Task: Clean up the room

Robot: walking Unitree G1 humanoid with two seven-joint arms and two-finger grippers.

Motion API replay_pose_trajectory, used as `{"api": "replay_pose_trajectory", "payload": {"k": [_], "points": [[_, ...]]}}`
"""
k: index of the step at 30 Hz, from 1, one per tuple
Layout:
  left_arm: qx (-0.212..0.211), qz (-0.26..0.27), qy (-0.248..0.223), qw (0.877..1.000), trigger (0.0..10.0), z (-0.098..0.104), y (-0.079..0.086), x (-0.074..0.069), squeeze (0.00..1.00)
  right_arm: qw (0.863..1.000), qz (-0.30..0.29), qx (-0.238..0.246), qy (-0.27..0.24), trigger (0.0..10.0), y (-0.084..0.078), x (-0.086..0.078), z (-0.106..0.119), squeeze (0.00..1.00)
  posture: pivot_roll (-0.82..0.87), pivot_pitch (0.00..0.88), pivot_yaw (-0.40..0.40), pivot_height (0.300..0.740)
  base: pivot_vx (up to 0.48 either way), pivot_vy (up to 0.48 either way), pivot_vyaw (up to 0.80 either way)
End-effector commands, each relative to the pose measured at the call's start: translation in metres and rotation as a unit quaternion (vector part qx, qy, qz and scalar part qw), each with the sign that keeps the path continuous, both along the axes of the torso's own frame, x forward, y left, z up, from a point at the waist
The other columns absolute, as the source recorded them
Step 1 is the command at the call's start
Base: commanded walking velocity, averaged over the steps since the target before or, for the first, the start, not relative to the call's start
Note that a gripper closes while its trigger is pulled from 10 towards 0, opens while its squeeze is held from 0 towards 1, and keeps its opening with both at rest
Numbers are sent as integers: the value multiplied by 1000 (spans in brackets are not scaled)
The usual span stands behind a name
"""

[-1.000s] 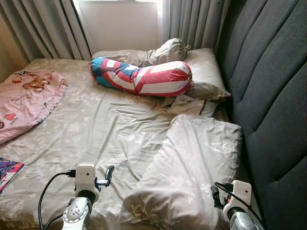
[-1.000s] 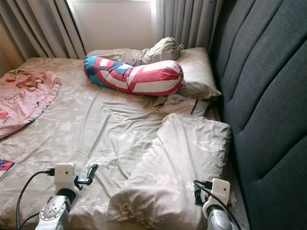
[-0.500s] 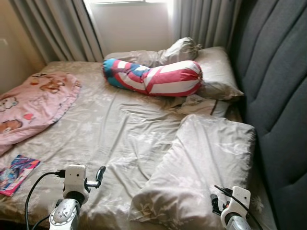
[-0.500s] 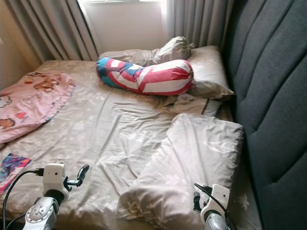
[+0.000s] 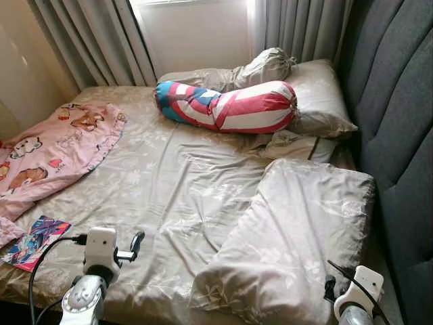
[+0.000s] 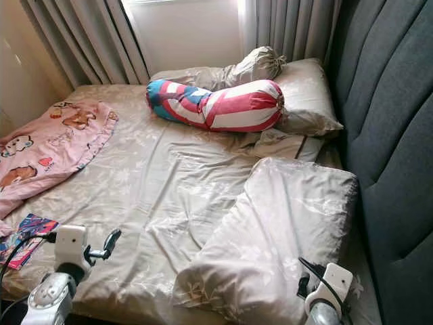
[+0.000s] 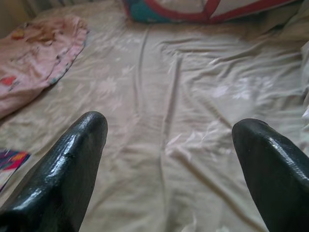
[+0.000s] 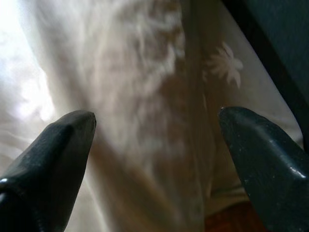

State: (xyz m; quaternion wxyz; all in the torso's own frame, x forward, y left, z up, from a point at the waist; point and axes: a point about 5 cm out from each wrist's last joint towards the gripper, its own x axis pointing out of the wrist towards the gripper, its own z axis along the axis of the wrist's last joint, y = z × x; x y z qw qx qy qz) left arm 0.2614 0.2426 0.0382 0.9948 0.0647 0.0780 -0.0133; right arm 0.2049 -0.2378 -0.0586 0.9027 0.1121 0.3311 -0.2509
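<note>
Both grippers hang at the near edge of the bed (image 5: 169,176), the right one low, the left one higher. Left gripper (image 7: 169,159) hovers above the wrinkled beige sheet (image 7: 193,96) with its two black fingers (image 7: 72,159) spread wide and nothing between them; seen from the head, its arm reaches forward from the near left corner, fingers aimed up the bed toward the window. Right gripper (image 8: 154,145) sits at the near right corner, close against the near end of the large beige pillow (image 5: 298,237), its fingers (image 8: 53,150) likewise apart and holding nothing, with flowered fabric just ahead of them.

That large pillow lies on the right half of the bed, beside the dark padded headboard (image 5: 399,135), its long axis running from the near right edge up toward the far end, slightly slanted. Farther up, a striped bolster (image 5: 230,107) in red, white and blue lies crosswise, its long axis running left to right, its right end resting against a second beige pillow (image 5: 318,95) by the headboard. A small folded cloth (image 5: 291,144) lies just below that bolster. A pink cartoon blanket (image 5: 54,149) is bunched at the left edge, and a colourful booklet (image 5: 37,242) lies flat near the left gripper's side, just below the blanket. Grey curtains (image 5: 88,40) hang behind.
</note>
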Motion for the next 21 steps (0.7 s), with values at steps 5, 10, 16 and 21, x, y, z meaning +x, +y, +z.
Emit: {"api": "replay_pose_trajectory", "payload": {"k": [5, 10, 16, 21], "points": [[4, 4, 5, 1000, 10000, 2, 7, -5, 0, 999, -2, 46, 19, 10000, 16, -10, -11, 0, 79, 56, 93, 696, 0, 0, 0], [17, 9, 15, 1000, 10000, 2, 20, -19, 0, 997, -10, 65, 29, 10000, 25, -15, -16, 0, 96, 88, 111, 696, 0, 0, 0], [26, 6, 17, 999, 10000, 8, 25, -23, 0, 996, -8, 75, 48, 10000, 29, -23, -21, 0, 128, 109, 132, 696, 0, 0, 0], [40, -6, 17, 999, 10000, 18, 32, -27, 0, 994, -9, 92, 52, 10000, 36, -28, -25, 0, 144, 131, 166, 696, 0, 0, 0]]}}
